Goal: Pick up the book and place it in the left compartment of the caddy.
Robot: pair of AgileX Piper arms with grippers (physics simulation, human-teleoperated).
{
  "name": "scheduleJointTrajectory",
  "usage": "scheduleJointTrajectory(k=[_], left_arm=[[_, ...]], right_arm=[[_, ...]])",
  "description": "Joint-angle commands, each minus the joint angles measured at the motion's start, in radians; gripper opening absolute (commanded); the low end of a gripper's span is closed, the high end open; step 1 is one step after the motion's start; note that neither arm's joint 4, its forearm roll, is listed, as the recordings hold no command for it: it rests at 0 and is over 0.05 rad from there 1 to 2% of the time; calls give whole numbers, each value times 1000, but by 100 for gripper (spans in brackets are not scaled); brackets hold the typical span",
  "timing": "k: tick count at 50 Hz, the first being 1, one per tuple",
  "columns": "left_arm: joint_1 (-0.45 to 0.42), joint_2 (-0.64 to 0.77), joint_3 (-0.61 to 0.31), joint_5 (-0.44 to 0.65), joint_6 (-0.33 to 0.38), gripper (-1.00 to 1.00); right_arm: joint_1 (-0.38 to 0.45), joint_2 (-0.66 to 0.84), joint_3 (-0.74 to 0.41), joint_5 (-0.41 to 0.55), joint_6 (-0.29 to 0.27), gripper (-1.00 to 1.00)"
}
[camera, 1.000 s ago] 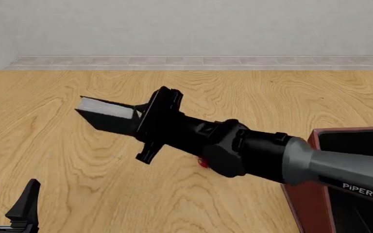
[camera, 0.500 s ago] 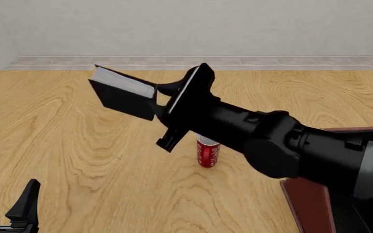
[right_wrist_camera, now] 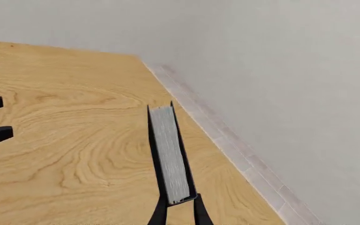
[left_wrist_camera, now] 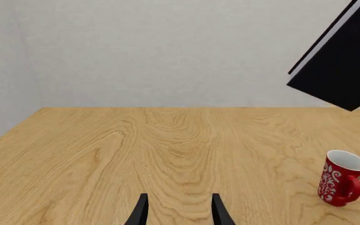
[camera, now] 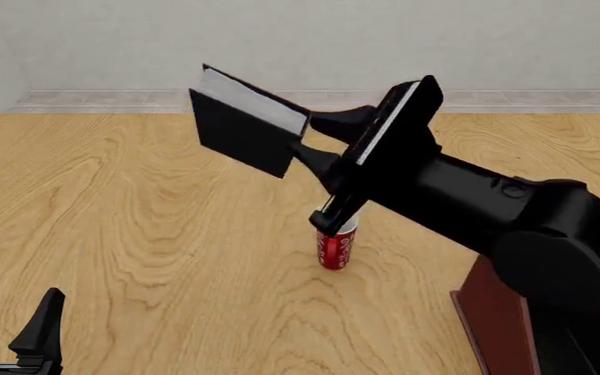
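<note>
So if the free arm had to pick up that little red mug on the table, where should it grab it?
Probably around the middle of its round side. The red mug stands upright on the table, so level fingers could close across its width. The left gripper waits open on the mug's left, so coming in from that side looks simplest. The right gripper, holding the book, hangs above the mug.

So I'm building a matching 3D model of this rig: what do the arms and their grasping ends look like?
The right arm is glossy black, built of rounded, bulbous segments, ending in a flat rectangular cross-plate behind the right gripper. Its two jaws are slim, tapering black prongs. The left gripper is likewise all black, with two pointed, wedge-shaped jaws. No cables or markings show now.
</note>
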Motion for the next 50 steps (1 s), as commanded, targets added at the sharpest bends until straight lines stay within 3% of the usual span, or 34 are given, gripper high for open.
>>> scheduleJointTrajectory(k=[1, 10, 12, 15, 25, 50], left_arm=[[0, 0, 0, 0, 0, 100], [0, 0, 0, 0, 0, 100], [0, 0, 0, 0, 0, 100], [0, 0, 0, 0, 0, 100], [0, 0, 0, 0, 0, 100], [0, 0, 0, 0, 0, 100]], right_arm=[[-32, -101, 26, 17, 26, -100], [-80, -198, 63, 45, 56, -100], [-87, -220, 56, 65, 94, -100], [-91, -239, 64, 75, 80, -100], [-132, -331, 74, 139, 115, -100], [-325, -570, 109, 339, 145, -100]])
